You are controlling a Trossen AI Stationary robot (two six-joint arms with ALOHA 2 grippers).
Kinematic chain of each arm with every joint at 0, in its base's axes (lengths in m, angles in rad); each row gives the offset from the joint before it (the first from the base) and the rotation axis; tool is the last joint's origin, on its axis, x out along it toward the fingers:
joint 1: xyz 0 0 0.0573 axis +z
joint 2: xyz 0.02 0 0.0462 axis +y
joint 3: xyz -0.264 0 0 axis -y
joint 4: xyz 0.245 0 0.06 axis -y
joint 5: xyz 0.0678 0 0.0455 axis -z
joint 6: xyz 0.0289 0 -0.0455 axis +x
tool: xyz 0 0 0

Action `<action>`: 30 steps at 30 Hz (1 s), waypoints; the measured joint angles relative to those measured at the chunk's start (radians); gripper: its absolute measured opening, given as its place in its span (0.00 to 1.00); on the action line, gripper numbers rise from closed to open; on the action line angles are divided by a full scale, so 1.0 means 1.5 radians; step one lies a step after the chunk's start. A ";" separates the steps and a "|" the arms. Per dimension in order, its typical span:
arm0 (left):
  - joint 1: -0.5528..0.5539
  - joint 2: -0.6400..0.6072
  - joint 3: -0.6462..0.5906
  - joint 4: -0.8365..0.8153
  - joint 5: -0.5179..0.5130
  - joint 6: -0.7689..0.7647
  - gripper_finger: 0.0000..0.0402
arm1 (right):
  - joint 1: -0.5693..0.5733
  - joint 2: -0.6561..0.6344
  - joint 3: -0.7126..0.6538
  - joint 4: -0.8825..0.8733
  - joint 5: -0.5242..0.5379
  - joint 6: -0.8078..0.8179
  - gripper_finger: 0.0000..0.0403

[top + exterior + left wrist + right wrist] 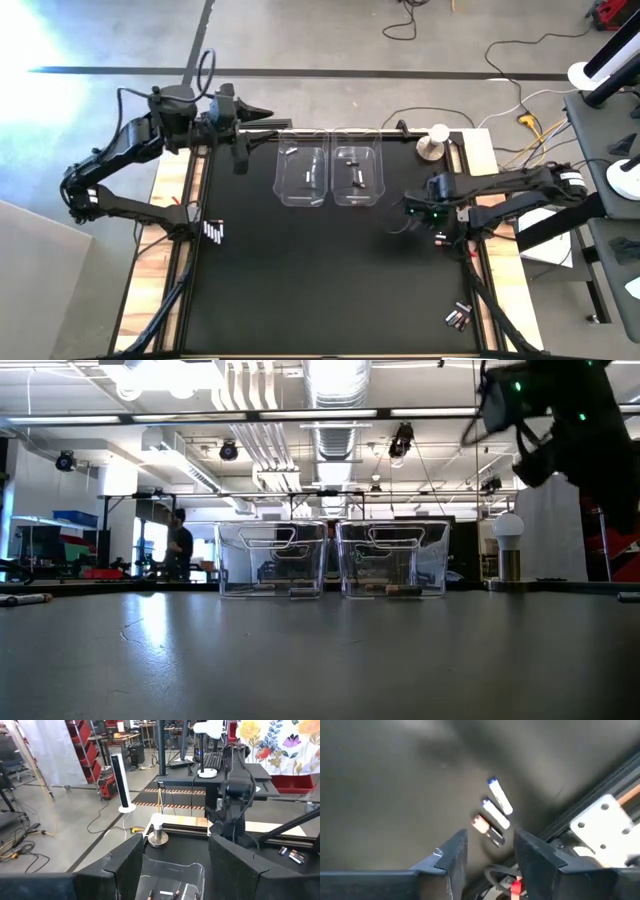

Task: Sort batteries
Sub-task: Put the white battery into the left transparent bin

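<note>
Two clear bins (303, 176) (357, 176) stand side by side at the table's far middle, with a few batteries (354, 168) lying in them. Loose batteries lie in small groups at the table's left edge (215, 232), the near right corner (458, 317) and the right edge. The right wrist view shows three of them (492, 815): two silvery-white, one dark with a reddish end. My right gripper (490, 845) hangs open above that group, pointing down and clear of the table (420, 212). My left gripper (175, 855) stands open and level, high beyond the bins' far left (262, 110).
A round silver-and-white knob object (435, 140) stands at the far right of the table. The black mat ends at metal rails with wooden strips on either side (480, 250). Cables and stands fill the floor beyond the table. A person (180, 545) stands far off in the room.
</note>
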 joint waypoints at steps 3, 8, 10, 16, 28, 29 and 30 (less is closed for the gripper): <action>0.000 0.018 0.000 0.008 0.012 0.003 0.51 | -0.001 0.011 -0.041 0.021 -0.009 -0.012 0.41; 0.000 0.038 0.000 0.012 0.028 -0.012 0.51 | -0.002 0.046 -0.066 0.046 -0.012 -0.025 0.44; 0.000 0.042 0.000 0.010 0.029 -0.020 0.51 | -0.003 0.064 -0.069 0.063 -0.011 -0.027 0.44; -0.006 0.041 0.000 0.005 0.029 -0.039 0.51 | -0.006 0.133 -0.073 0.103 -0.001 -0.062 0.44; -0.013 0.033 0.000 -0.014 0.030 -0.051 0.51 | -0.049 0.244 -0.072 0.154 0.004 -0.157 0.43; -0.013 0.033 0.000 -0.016 0.030 -0.052 0.51 | -0.053 0.250 -0.071 0.156 0.001 -0.163 0.43; -0.013 0.033 0.000 -0.018 0.030 -0.052 0.51 | -0.056 0.254 -0.071 0.159 -0.003 -0.173 0.42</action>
